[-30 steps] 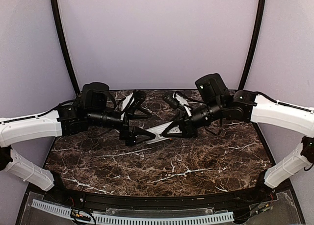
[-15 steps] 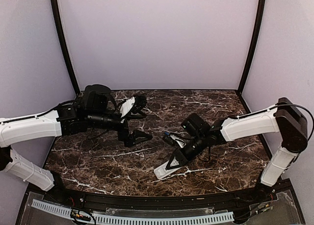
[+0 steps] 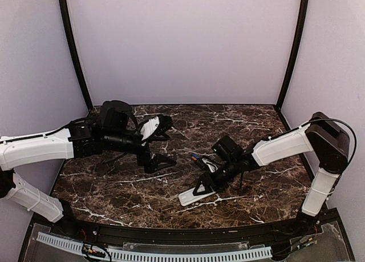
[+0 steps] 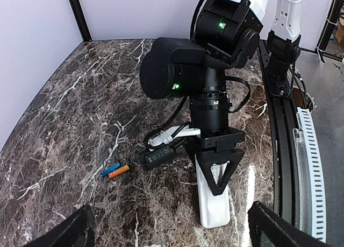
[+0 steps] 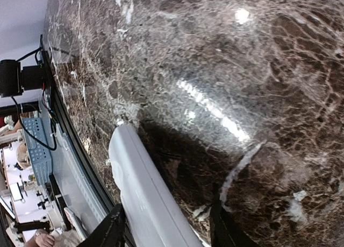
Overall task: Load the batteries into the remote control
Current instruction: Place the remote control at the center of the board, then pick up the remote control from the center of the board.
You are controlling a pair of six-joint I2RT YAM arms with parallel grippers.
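Observation:
The white remote control (image 3: 193, 197) lies plain back up on the marble near the front, and also shows in the left wrist view (image 4: 215, 206). My right gripper (image 3: 205, 185) is at its far end, one black finger (image 4: 217, 169) over it. In the right wrist view the remote (image 5: 145, 188) lies between the fingers, against the left one, with a narrow gap to the right one (image 5: 221, 225). The orange (image 4: 119, 171) and blue (image 4: 109, 169) batteries lie side by side on the table (image 3: 195, 157), just behind the right gripper. My left gripper (image 3: 161, 141) is open and empty, hovering left of them.
The right wrist's black camera block and white cable (image 4: 164, 147) hang low between the batteries and the remote. The table's front rim and a slotted cable tray (image 3: 154, 253) run close in front of the remote.
A second ago both grippers met at the remote mid-table. The right arm has swung it down to the front of the table; the left gripper has let go and stays open.

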